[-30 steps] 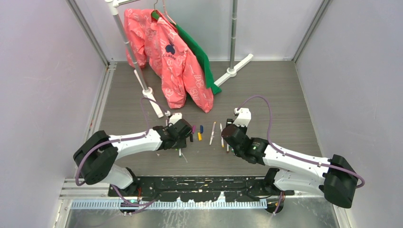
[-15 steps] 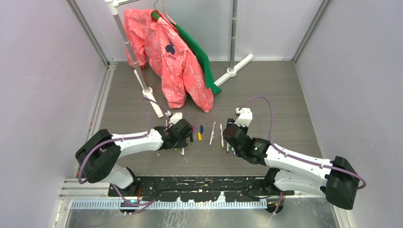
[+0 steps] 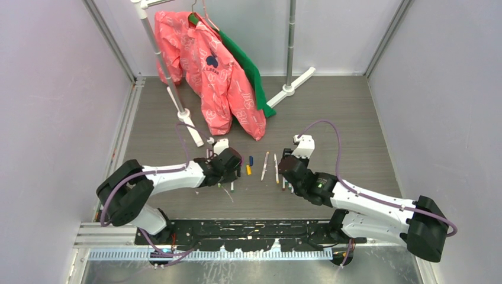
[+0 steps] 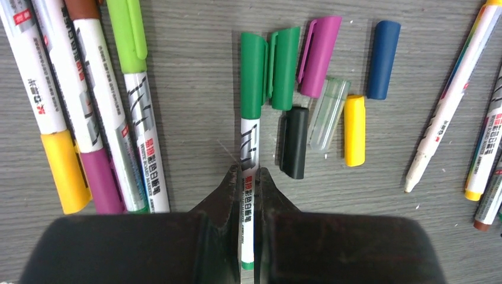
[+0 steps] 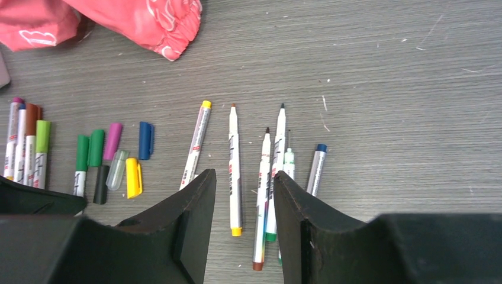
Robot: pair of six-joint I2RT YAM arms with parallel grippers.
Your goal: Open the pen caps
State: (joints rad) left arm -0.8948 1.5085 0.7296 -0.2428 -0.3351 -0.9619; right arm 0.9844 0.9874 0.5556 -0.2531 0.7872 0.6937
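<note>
Now | left pincer (image 4: pixel 247 180) clamped on thin white plastic pen barrel (image 4: pixel 248 148), red-and-black print unreadable | its dark green cylindrical plastic cap (image 4: pixel 253 74) seated on far end | loose green, magenta, blue, yellow, black, clear caps (image 4: pixel 319 53) lying just right | right pincer (image 5: pixel 244 177) spread above uncapped white pens (image 5: pixel 235 165)

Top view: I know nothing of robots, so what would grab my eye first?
The pink jacket hanging on the rack at the far side stands out most. Nearer the arms, the left gripper is shut on a green-capped pen, with loose caps lying just beside it. The right gripper hangs open over a row of uncapped pens.
</note>
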